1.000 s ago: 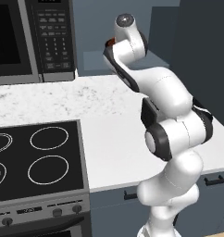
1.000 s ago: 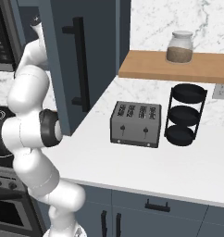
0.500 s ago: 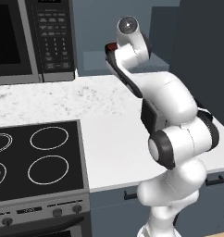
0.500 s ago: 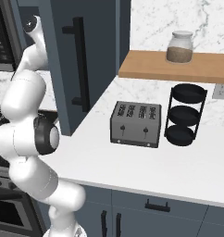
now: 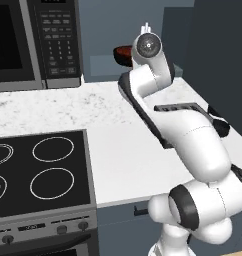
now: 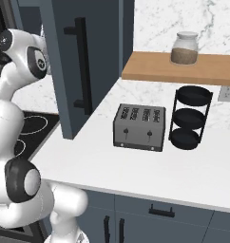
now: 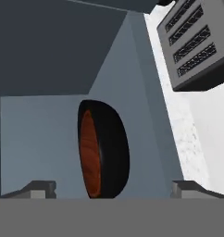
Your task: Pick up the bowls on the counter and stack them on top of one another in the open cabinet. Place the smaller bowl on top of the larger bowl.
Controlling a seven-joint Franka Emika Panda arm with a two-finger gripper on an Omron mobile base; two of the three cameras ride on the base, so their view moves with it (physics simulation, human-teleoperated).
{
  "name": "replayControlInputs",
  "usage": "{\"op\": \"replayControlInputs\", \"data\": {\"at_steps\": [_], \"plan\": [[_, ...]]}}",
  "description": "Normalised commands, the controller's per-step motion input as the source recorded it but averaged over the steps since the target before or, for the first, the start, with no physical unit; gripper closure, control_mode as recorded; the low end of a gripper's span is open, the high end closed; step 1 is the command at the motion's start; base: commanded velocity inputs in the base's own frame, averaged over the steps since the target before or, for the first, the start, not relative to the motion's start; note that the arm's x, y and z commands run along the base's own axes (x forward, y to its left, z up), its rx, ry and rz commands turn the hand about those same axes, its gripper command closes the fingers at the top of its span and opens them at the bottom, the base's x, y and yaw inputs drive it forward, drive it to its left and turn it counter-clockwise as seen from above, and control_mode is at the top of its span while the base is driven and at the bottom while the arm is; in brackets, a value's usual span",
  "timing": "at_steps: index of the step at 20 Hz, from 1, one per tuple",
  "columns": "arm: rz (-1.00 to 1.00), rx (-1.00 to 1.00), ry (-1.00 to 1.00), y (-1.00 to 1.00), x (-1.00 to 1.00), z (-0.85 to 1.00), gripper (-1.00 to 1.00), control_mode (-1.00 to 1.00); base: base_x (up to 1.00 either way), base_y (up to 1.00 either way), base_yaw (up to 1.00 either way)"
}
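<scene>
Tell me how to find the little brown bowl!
Look at the blue-grey open cabinet up on the wall beside the black microwave. In its niche, past the robot's hand, sits the smaller bowl. It is glossy reddish-brown inside with a dark rim, the only reddish round thing there.

The white arm [image 5: 188,150] rises from the lower right and reaches up toward the blue-grey cabinet niche [image 5: 100,65], where part of a reddish-brown bowl [image 5: 123,52] with a dark rim peeks out beside its upper joint. Left of the niche stands the black microwave [image 5: 35,42]. Below lie the white speckled surface [image 5: 68,107] and the black stovetop [image 5: 38,172] with ring burners.
</scene>
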Motion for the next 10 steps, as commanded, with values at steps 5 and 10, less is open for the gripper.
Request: {"op": "replayControlInputs", "data": {"at_steps": [5, 10], "plan": [[0.0, 0.0, -0.01, 0.05, -1.0, -0.23, -1.0, -1.0, 0.0, 0.0, 0.0], [0.0, 0.02, -0.02, 0.09, -1.0, -0.59, -1.0, -1.0, 0.0, 0.0, 0.0]]}}
